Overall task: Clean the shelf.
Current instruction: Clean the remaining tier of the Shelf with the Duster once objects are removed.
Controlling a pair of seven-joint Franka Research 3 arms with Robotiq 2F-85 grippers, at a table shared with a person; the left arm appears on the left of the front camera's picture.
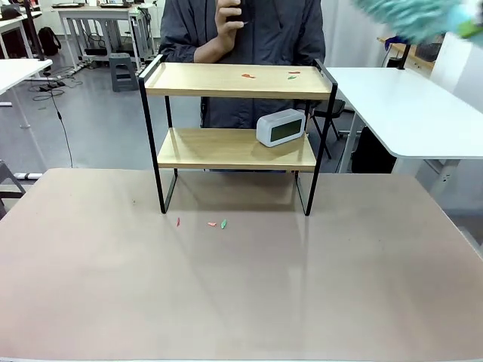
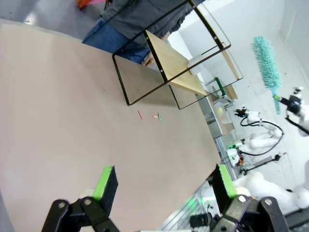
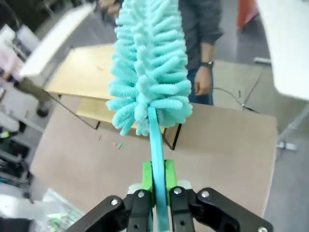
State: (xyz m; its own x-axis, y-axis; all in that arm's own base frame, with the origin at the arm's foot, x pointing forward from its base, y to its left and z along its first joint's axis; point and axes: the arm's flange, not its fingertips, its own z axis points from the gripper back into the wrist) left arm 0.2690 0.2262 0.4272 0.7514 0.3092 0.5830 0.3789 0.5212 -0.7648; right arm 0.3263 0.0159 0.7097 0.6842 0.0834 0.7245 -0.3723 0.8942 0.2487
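A white clock point(image 1: 281, 127), red and green scraps point(image 1: 213, 223) on the beige table point(image 1: 226, 302), a person point(image 1: 283, 38) beyond.

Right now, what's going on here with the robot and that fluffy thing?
The right gripper is shut on the handle of a fluffy teal duster, held in the air, clear of the shelf. Little coloured scraps lie on its top board and on the table in front. A white clock sits on the lower board. The left gripper is open and empty. A person stands behind.

The teal duster point(image 1: 411, 19) is blurred and cut by the top edge.
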